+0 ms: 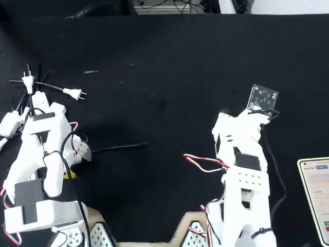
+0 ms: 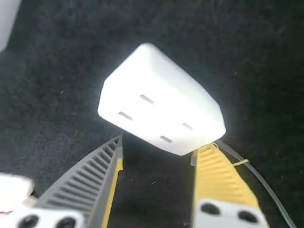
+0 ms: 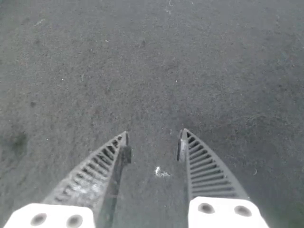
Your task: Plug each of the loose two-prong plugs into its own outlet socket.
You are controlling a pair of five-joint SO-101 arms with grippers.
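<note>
I am framing the white outlet block [image 2: 156, 104] between the partly open left gripper [image 2: 159, 148] tips, likely to steady it | loose plug [image 1: 76, 93] and second plug [image 1: 28, 81] lying beyond that arm, unplugged | right gripper [image 3: 153, 142] hanging partly open over black cloth [image 3: 142, 57], idling.

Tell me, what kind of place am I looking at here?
Probably a robotics lab or hobby workbench. A white robot arm stands beside a second arm at a table covered in black cloth, with loose plugs and a white socket block apparently laid out for practice.
</note>
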